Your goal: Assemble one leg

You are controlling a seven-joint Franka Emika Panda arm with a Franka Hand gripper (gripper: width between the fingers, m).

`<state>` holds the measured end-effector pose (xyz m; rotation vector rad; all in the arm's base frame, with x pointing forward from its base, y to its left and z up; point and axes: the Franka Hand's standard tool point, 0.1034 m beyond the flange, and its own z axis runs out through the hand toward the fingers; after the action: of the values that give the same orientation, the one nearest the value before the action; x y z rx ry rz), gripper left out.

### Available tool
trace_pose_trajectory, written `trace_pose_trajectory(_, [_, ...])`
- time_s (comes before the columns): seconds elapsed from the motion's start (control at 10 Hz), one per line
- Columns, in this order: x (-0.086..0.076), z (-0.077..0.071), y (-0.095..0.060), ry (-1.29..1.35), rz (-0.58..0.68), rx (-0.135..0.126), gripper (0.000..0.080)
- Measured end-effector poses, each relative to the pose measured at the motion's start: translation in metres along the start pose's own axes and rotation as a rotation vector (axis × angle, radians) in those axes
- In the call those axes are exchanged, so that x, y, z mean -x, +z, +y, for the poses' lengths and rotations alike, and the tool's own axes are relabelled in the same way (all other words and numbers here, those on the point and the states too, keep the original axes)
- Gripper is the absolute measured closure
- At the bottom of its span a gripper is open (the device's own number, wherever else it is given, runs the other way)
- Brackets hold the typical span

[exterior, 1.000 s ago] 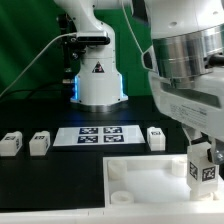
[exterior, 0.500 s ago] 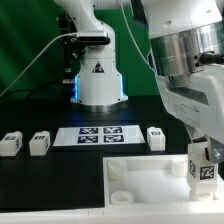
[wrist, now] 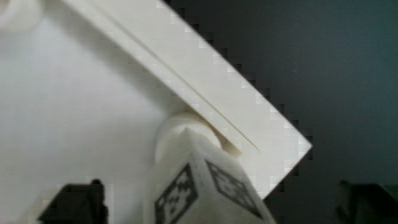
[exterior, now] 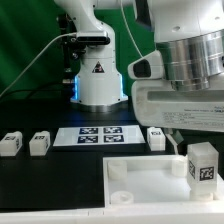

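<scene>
You see the arm lifted, wrist pointing straight down. The gripper is spread wide, and its dark fingertips touch nothing. Directly beneath it, between the fingers' line, the leg stands upright at the tabletop corner. It is a small white block with a black-and-white tag. Half a second ago the fingers flanked it; they have since opened wide.
</scene>
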<state>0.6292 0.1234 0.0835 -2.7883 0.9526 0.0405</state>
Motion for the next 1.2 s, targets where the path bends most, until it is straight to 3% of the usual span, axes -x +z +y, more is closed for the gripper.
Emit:
trace_pose_trajectory(0.2, [-0.0009, 0.0008, -0.0003, -0.193, 0.000, 0.005, 0.0150])
trace_pose_trajectory(0.3, [-0.0063, 0.0006, -0.0029, -0.387, 0.008, 0.039, 0.0150])
trace_pose_trajectory(0.4, [-0.0081, -0.0027, -0.0029, -0.501, 0.020, 0.052, 0.0150])
trace_pose_trajectory(0.7, [-0.0076, -0.0014, -0.0017, -0.534, 0.015, 0.047, 0.0150])
trace_pose_trajectory(0.8, [-0.0071, -0.0019, -0.0015, -0.490, 0.014, 0.043, 0.0263])
trace_pose_trajectory(0.9, [-0.0060, -0.0030, -0.0013, -0.405, 0.013, 0.037, 0.0436])
trace_pose_trajectory(1.2, [-0.0087, -0.0023, -0.0016, -0.096, 0.024, 0.023, 0.0485])
